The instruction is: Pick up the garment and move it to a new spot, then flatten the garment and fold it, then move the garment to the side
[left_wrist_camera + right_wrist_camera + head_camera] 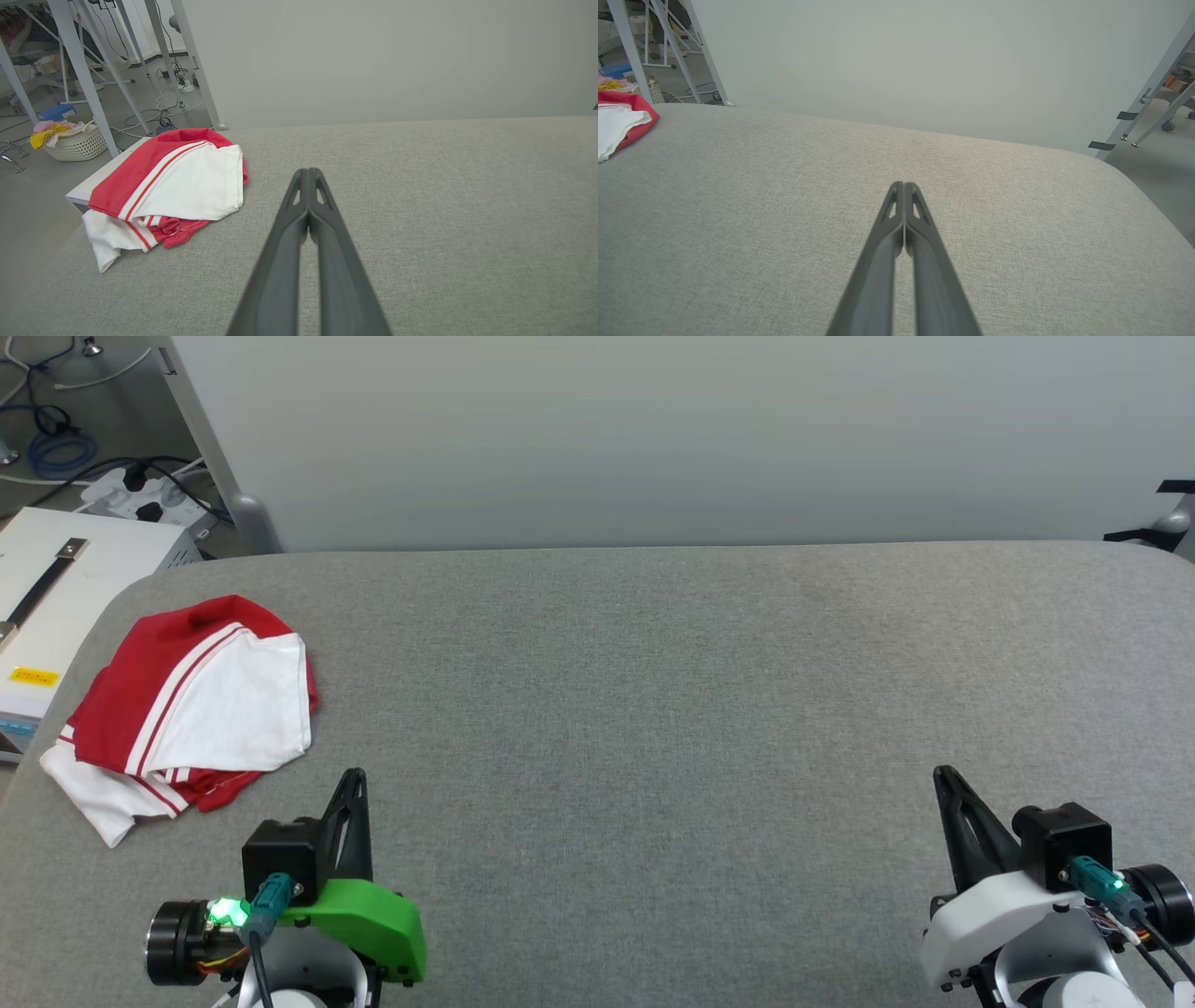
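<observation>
Workplace, a robotics lab: I stand at a grey cloth-covered table before a pale partition. Left of it are a power strip, coiled cable (on bare floor), metal frame legs and a white equipment box.

Garment lies as a loosely folded red-and-white bundle at the left edge of the grey fabric-covered table, left end effector near it at lower left, right end effector well apart at lower right, both with fingers pressed together.
</observation>
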Controlling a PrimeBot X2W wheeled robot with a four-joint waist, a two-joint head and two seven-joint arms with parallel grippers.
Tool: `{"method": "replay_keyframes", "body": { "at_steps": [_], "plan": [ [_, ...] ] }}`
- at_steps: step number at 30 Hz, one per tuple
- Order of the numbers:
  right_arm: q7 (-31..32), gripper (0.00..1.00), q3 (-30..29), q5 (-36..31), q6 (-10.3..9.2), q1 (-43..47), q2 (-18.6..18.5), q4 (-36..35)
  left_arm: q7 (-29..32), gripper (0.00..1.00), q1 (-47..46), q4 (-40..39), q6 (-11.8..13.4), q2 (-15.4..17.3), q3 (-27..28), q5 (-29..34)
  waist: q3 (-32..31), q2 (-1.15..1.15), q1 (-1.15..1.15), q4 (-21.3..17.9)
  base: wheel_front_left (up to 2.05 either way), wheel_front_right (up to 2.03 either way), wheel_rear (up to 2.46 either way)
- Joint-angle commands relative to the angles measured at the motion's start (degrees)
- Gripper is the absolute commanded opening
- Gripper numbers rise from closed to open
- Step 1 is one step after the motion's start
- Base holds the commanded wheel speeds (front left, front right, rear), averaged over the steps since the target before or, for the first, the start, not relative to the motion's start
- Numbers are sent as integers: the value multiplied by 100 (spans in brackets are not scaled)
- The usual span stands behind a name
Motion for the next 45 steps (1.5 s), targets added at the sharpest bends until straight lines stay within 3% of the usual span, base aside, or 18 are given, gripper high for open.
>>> {"method": "replay_keyframes", "body": {
  "at_steps": [1,45],
  "plan": [
    [-1,100,1,4,0,2,0,2,0,100,3,0,0,1,0,-4,0,0,0,0,0,0,0],
    [-513,100,-42,521,-1,-24,3,21,-513,100,39,253,-139,-8,26,-677,9,0,0,-24,0,0,0]
  ]
}}
